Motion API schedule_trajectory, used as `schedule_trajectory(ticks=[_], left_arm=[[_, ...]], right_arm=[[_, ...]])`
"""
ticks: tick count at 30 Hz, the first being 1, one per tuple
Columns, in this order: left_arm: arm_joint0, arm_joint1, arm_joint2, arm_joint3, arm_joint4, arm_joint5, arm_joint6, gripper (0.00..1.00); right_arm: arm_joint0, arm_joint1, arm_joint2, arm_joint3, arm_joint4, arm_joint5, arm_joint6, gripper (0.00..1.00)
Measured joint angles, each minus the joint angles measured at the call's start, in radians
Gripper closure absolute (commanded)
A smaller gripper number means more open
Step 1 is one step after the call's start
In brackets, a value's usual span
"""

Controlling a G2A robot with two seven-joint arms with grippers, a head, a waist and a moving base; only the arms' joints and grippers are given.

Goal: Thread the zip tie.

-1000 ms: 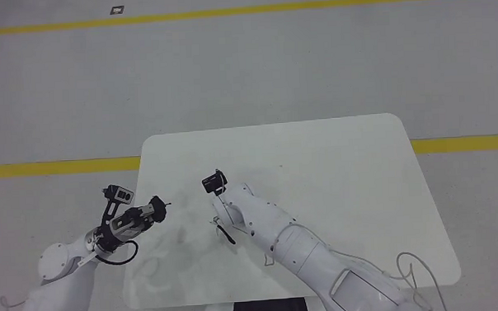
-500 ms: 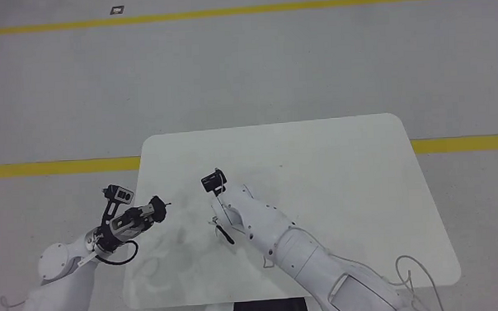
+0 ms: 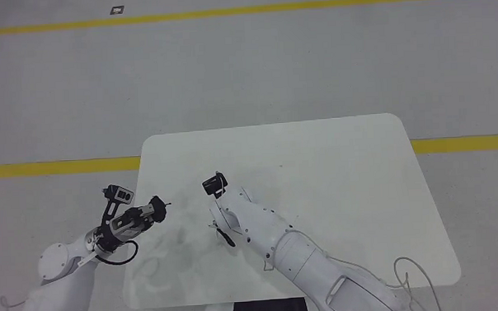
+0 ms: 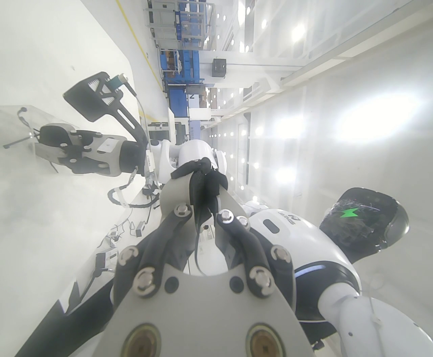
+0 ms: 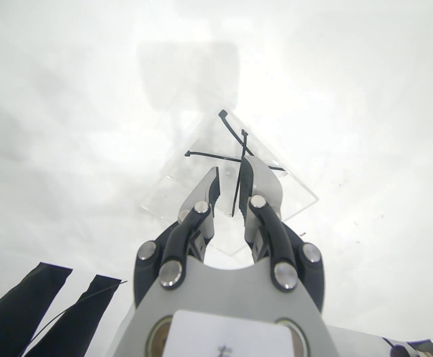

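Observation:
A clear plate (image 5: 291, 192) lies on the white table (image 3: 332, 169) with three black zip ties crossing on it. My right gripper (image 5: 231, 165) hangs open just above the plate. One zip tie (image 5: 237, 189) runs between its fingers, close against one pad (image 5: 246, 179). The other two ties (image 5: 233, 130) (image 5: 209, 155) lie just past the fingertips. My left gripper (image 4: 199, 175) is held over the table's left edge (image 3: 158, 208), shut on another black zip tie whose thin tail (image 4: 197, 236) trails back between the fingers. The left wrist view has the right gripper (image 4: 35, 142) over the plate (image 4: 13, 115).
The right arm's forearm (image 3: 277, 241) stretches across the table's front middle. Bare tabletop spreads to the right and far side of the plate. Grey floor with yellow lines (image 3: 68, 167) surrounds the table.
The right gripper has shifted very slightly over the plate. The left arm has kept still.

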Motion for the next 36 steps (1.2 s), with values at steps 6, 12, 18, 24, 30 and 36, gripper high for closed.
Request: schedule_trajectory(ticks=[6,12,18,24,30,36], left_arm=[[0.0,0.0,0.0,0.0,0.0,0.0,0.0,1.0],[0.0,0.0,0.0,0.0,0.0,0.0,0.0,1.0],[0.0,0.0,0.0,0.0,0.0,0.0,0.0,1.0],[0.0,0.0,0.0,0.0,0.0,0.0,0.0,1.0],[0.0,0.0,0.0,0.0,0.0,0.0,0.0,1.0],[0.0,0.0,0.0,0.0,0.0,0.0,0.0,1.0]], right_arm=[[0.014,-0.004,-0.002,0.025,0.016,0.0,-0.008,1.0],[0.02,-0.006,0.0,0.035,0.019,0.0,-0.011,1.0],[0.018,-0.006,0.004,0.018,0.012,0.0,-0.004,1.0],[0.006,-0.001,0.012,-0.004,0.008,0.0,0.001,0.82],[0.008,-0.002,0.013,0.014,0.023,0.0,-0.007,0.82],[0.016,-0.004,0.01,0.025,0.032,0.0,-0.012,0.84]])
